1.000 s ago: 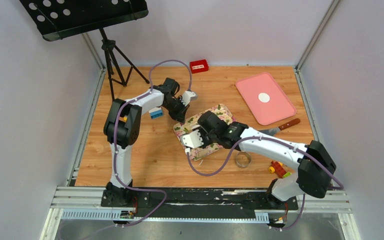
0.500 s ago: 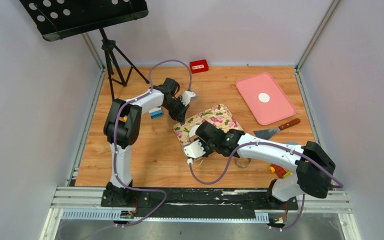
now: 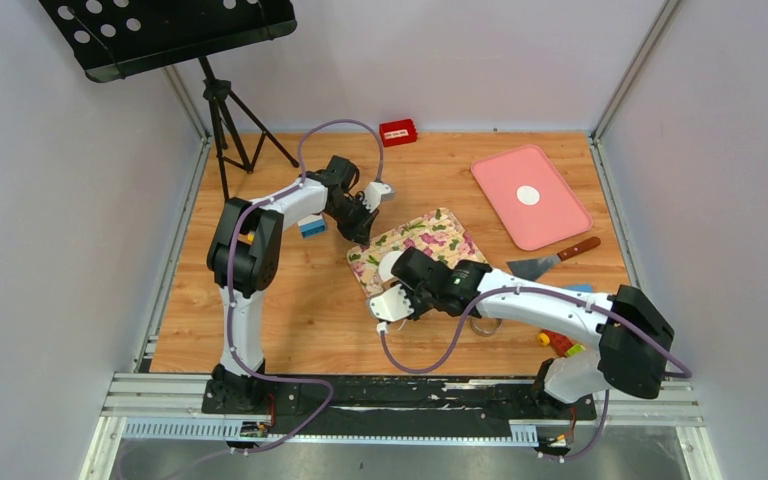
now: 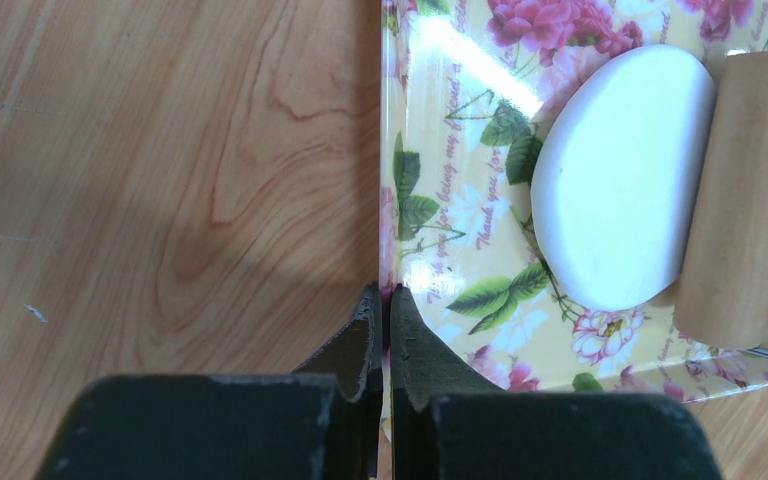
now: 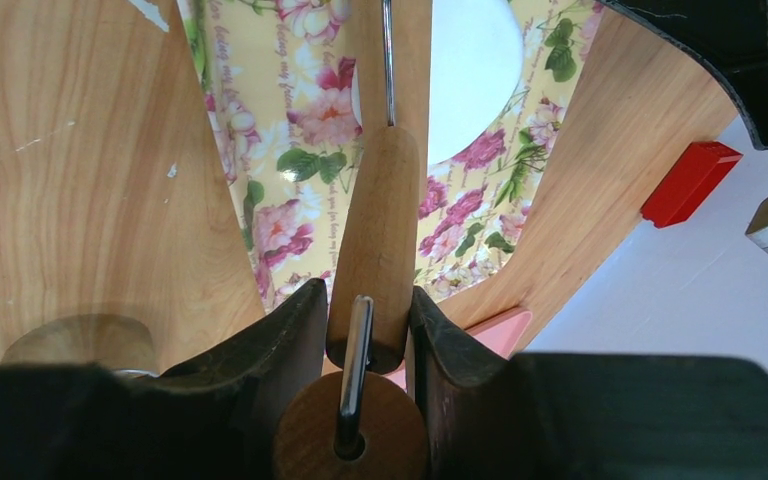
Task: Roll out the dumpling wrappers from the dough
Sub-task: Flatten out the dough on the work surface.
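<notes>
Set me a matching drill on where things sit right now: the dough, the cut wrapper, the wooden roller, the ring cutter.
Things:
1. dough
2. dumpling wrapper
3. wooden roller
4. ring cutter

Places:
A. on the pink tray
B. handle clamped in the right gripper
C. directly on the wooden table
D. on the floral tray

Pairs: 1-D, 2-A, 3-B, 4-C

The floral mat (image 4: 440, 270) carries cursive lines; in the left wrist view "Thank you for being my friend" can be made out. White marks on the red block (image 3: 398, 131) at the desk's (image 3: 290, 300) far edge are too small to read.
</notes>
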`<state>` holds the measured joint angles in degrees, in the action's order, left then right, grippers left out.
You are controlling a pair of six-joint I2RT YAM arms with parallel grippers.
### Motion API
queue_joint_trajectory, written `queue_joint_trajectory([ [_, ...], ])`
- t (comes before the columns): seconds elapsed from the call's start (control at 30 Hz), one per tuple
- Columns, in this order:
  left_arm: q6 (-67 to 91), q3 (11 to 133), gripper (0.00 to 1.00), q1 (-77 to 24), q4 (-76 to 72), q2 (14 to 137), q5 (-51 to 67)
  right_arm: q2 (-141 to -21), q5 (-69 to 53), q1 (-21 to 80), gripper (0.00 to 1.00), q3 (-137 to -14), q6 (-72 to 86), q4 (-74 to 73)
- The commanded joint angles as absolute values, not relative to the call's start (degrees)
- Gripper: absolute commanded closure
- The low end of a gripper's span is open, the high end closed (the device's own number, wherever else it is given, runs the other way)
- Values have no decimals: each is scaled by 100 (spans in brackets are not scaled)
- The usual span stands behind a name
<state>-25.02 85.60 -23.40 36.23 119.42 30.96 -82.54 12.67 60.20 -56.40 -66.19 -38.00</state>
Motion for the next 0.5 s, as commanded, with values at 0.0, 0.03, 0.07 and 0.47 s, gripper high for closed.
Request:
queue_joint_trajectory([
  [0.0, -2635, 8420, 100, -2417, 3682, 11837, 2878, -8482, 266, 6092, 100, -5362, -6336, -5776],
  [0.03, -2636, 8422, 100, -2417, 3683, 11836, 2878, -8460, 266, 6099, 100, -5388, -6337, -5803],
  [0.07, -2637, 8423, 100, -2417, 3682, 11833, 2876, -8414, 277, 6099, 100, -5402, -6333, -5810],
  [0.47, -2628, 8451, 100, -2417, 3691, 11865, 2880, -7747, 1180, 5753, 100, -6582, -6402, -4318],
])
